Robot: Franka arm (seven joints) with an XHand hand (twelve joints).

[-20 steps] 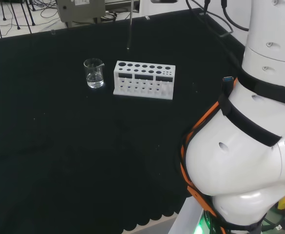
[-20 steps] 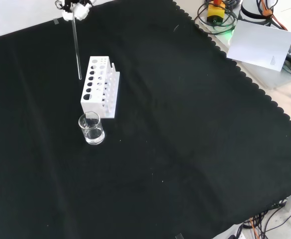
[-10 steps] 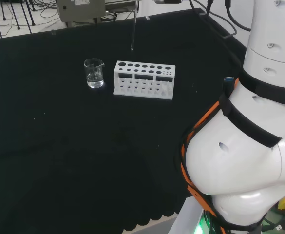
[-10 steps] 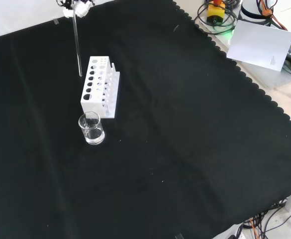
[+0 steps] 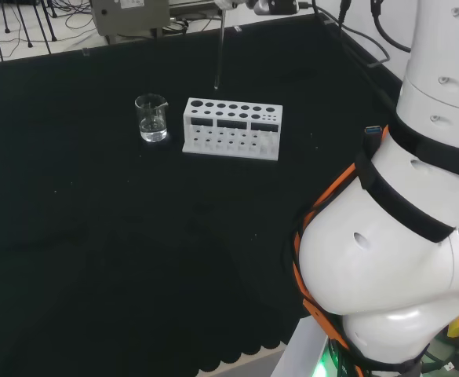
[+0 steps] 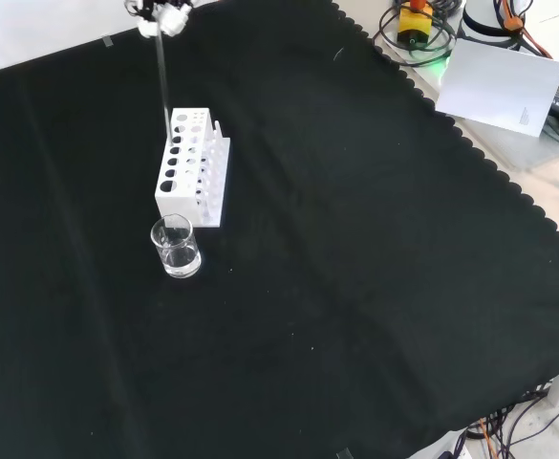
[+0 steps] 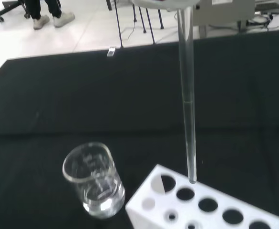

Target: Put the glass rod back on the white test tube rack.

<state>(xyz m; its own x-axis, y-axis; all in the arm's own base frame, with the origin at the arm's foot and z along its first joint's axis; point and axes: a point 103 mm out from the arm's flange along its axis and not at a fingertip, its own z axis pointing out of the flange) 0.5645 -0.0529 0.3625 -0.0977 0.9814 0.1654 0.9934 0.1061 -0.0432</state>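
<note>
Glass rod (image 6: 163, 78) hanging upright from hand (image 6: 160, 17) pinched round its top — lower tip poised just above the white rack (image 6: 192, 168), near its end holes.

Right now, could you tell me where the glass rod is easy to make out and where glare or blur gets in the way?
Wrist view: the glass rod is close and plain against the black cloth, the hand above it blurred white. Front view: the rod is a faint pale streak above the rack. Head view: it is thin and dim; the beaker catches small glints.
</note>
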